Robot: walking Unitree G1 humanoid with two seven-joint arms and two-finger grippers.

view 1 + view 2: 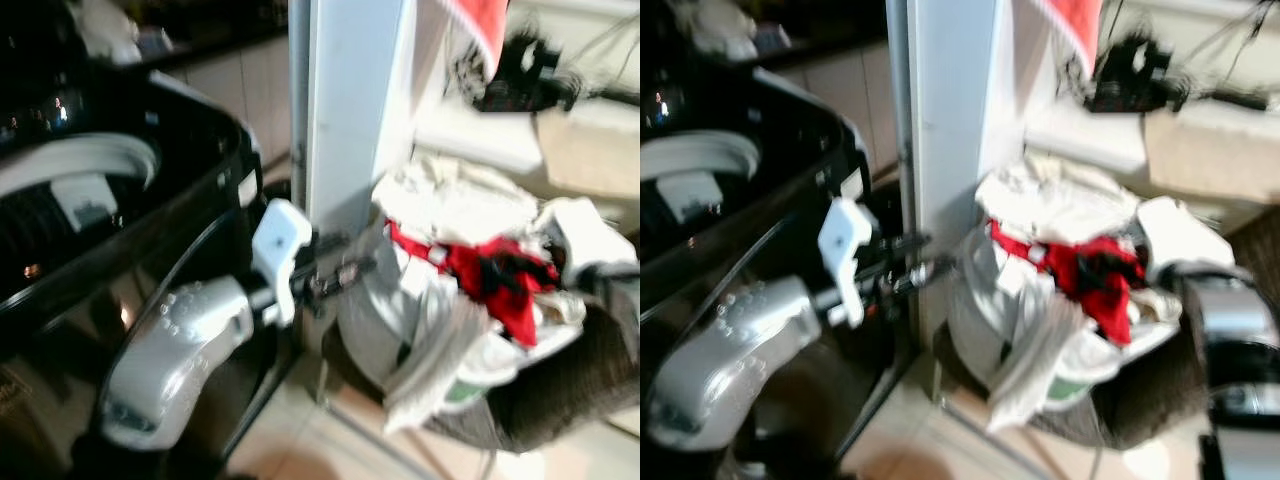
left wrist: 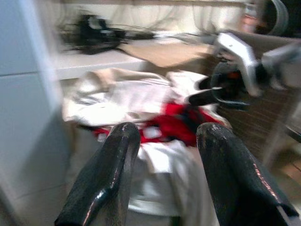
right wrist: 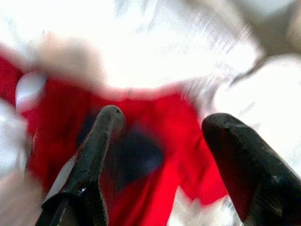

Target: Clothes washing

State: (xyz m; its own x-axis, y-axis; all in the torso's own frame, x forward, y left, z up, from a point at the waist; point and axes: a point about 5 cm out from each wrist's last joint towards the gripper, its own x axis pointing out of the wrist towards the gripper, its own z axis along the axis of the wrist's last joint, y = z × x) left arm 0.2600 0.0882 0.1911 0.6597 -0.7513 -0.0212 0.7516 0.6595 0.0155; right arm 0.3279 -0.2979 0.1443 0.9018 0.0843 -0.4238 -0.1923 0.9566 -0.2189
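A heap of laundry sits in a brown basket (image 1: 570,390): white clothes (image 1: 450,200) with a red garment (image 1: 505,300) on top. My right gripper (image 3: 162,120) hangs open just above the red garment (image 3: 155,197), a dark patch of it between the fingers; it reaches in from the right (image 1: 520,270). My left gripper (image 2: 164,134) is open and empty, held out from the washer side towards the heap, short of the clothes (image 1: 340,275). The black top-loading washing machine (image 1: 150,200) stands open on the left. All views are blurred.
A white pillar (image 1: 350,100) rises between the washer and the basket. Behind the heap a pale counter (image 1: 580,130) carries black cables (image 1: 530,70), and a red cloth (image 1: 480,25) hangs above it. Tiled floor (image 1: 330,440) shows below.
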